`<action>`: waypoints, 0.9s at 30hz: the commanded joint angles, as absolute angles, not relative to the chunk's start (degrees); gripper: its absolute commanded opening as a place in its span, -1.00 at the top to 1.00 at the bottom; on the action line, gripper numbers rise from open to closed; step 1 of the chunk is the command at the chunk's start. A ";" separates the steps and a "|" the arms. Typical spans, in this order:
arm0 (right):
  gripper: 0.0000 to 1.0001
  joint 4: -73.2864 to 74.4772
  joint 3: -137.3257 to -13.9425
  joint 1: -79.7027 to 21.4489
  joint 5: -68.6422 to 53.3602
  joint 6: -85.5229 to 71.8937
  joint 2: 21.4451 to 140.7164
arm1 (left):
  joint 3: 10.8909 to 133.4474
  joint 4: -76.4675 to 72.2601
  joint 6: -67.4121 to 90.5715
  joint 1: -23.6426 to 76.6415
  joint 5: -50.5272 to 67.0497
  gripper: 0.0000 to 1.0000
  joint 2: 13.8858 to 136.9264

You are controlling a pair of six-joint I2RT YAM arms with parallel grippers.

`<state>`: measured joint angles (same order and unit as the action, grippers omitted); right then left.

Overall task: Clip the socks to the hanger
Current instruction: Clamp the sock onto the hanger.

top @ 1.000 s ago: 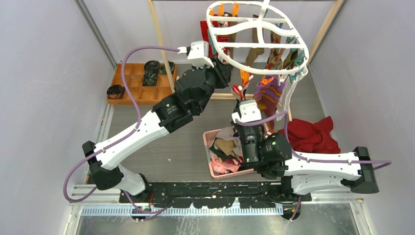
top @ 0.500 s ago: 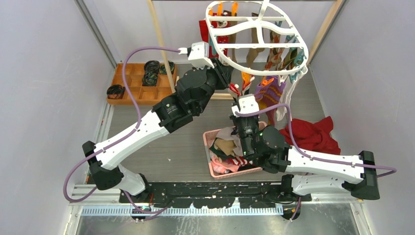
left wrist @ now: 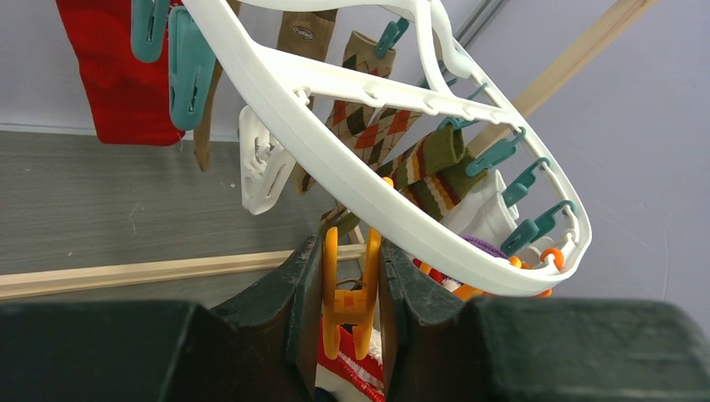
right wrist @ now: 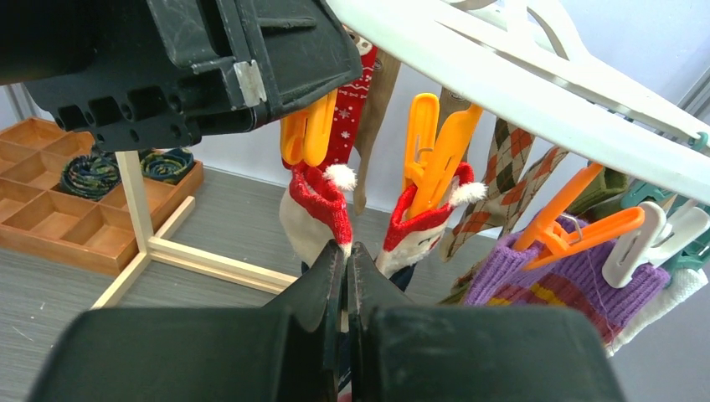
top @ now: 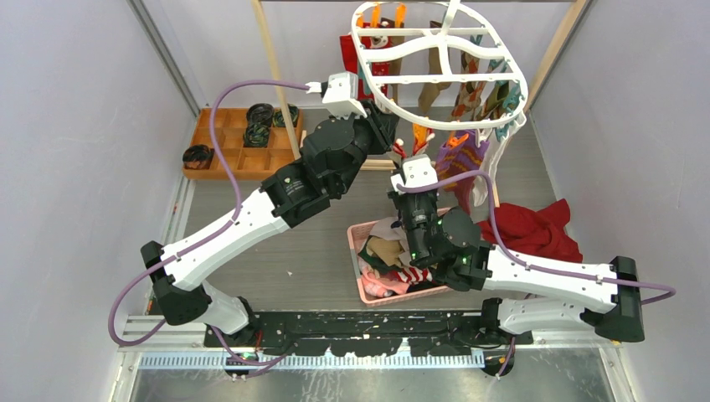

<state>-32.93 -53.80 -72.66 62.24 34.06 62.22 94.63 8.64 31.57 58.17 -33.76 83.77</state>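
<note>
Two tools meet below the near rim of the hanger (left wrist: 335, 163). The left tool (left wrist: 350, 261) is clamped on the sides of an orange peg (left wrist: 347, 311) hanging from that rim. Just beneath the peg, the right tool (right wrist: 345, 260) has its fingers pressed together on the cuff of a red-cuffed sock (right wrist: 323, 203) with a white pom-pom. The cuff reaches up to the peg's lower end, though whether the peg bites it I cannot tell. Beside it a matching sock (right wrist: 416, 219) hangs from another orange peg (right wrist: 431, 138), then a purple sock (right wrist: 544, 276). Further round the ring hang an argyle sock (left wrist: 368, 126) and a striped sock (left wrist: 431, 163). On the table (top: 276, 251) below sit a pink basket (top: 355, 251) of loose socks (top: 389, 251), a red cloth (top: 536, 230) to its right and a wooden tray (top: 222, 155) at the far left.
</note>
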 commanded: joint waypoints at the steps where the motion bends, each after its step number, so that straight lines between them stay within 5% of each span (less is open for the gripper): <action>1: 0.98 -36.13 -56.47 -72.40 61.25 33.44 62.31 | 94.39 8.74 33.33 58.18 -35.08 0.99 82.45; 27: 0.98 -34.87 -56.21 -71.88 63.16 32.87 60.89 | 95.49 8.86 33.62 58.07 -35.69 0.99 82.28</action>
